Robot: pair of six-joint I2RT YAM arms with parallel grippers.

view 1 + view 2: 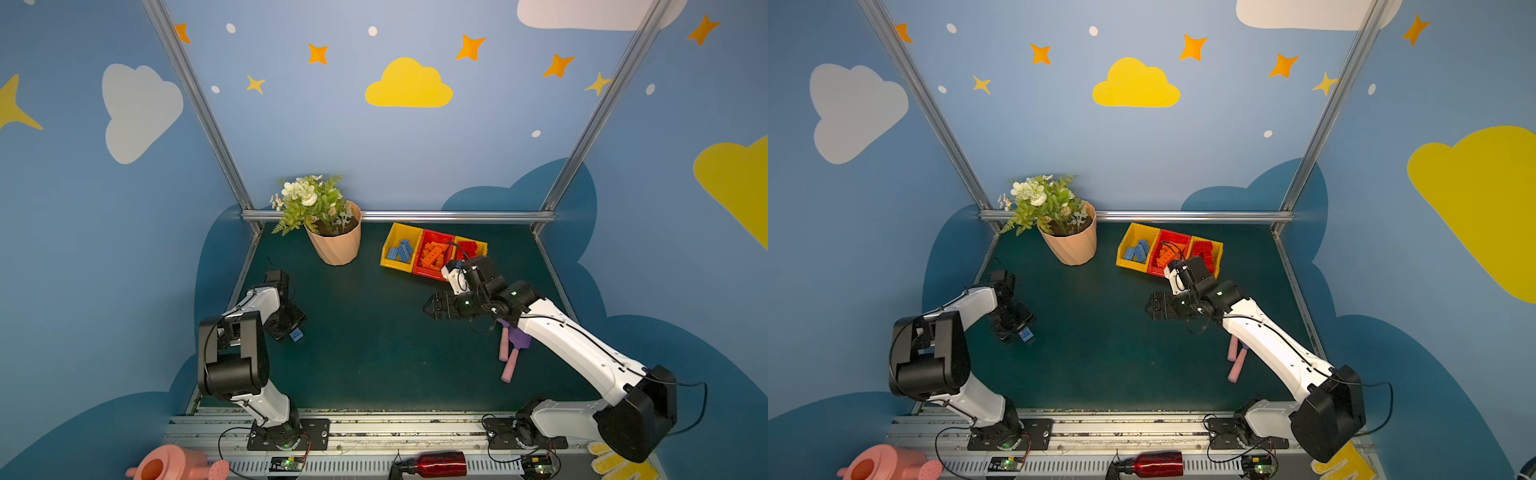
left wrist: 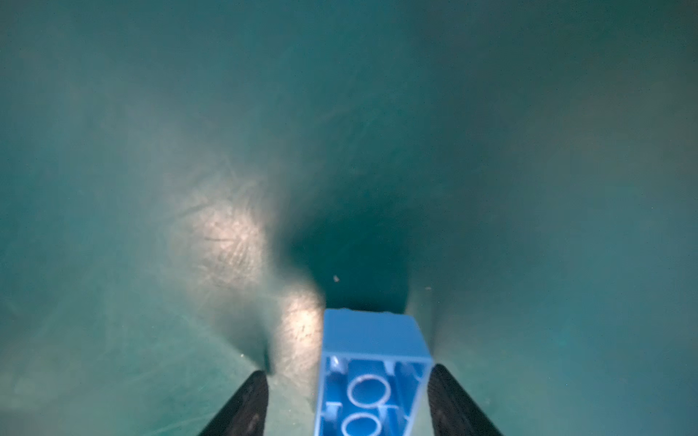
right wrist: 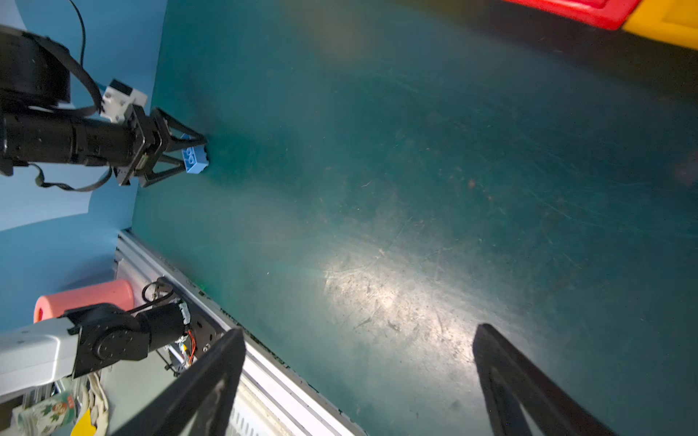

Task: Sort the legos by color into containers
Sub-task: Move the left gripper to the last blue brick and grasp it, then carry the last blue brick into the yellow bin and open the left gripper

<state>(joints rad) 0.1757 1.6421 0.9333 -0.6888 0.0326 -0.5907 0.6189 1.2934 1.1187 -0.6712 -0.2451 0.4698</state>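
Inspecting the green table (image 1: 374, 365): finding the containers (image 1: 401, 227) toward its far right, joined in a row, yellow, red, yellow. Logging sorted legos inside: blue ones (image 1: 401, 251) in the left yellow bin, orange ones (image 1: 434, 254) in the red middle bin, red ones (image 1: 468, 248) in the right yellow bin. Noting the right gripper (image 3: 359, 330) hovering over bare table near the bins' front, jaws spread wide, holding nothing. Noting the left gripper (image 3: 190, 158) low at the table's left side, jaws straddling a lone blue brick (image 2: 372, 339) lying on its side, one finger (image 2: 449, 400) meeting its edge, the other standing clear, not clamping yet.
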